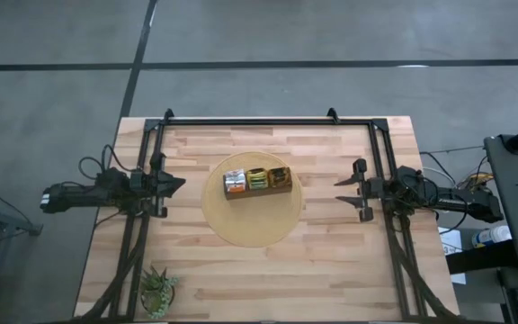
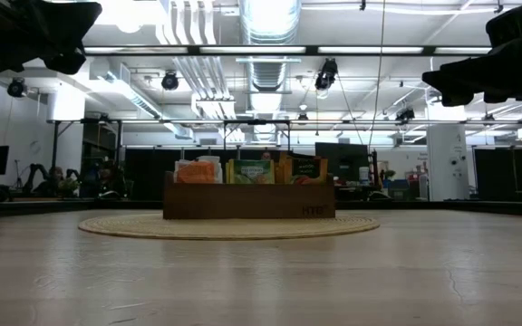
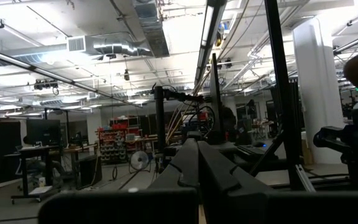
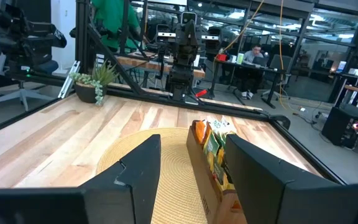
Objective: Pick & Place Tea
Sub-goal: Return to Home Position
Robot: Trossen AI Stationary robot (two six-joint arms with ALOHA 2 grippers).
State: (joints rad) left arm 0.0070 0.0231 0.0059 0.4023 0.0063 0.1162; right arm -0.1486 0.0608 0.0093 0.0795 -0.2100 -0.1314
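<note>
The tea sachets (image 1: 257, 179) stand upright in three groups (orange-and-white, yellow-green, dark green and orange) inside a long brown box (image 2: 247, 201), which rests on a round woven mat (image 1: 241, 225) at the table's middle. My left gripper (image 1: 183, 184) hovers left of the box, shut on nothing; its fingers meet in the left wrist view (image 3: 197, 144), which looks level over the table. My right gripper (image 1: 338, 191) hovers right of the box, open and pointing at it. In the right wrist view (image 4: 192, 138) the sachets (image 4: 215, 146) show beyond its spread fingers.
A small green potted plant (image 1: 158, 290) stands near the table's near-left corner. Black frame rails (image 1: 250, 120) run along the far edge and down both sides. Bare wood lies around the mat (image 4: 166, 162). People (image 4: 114, 18) show in the room beyond.
</note>
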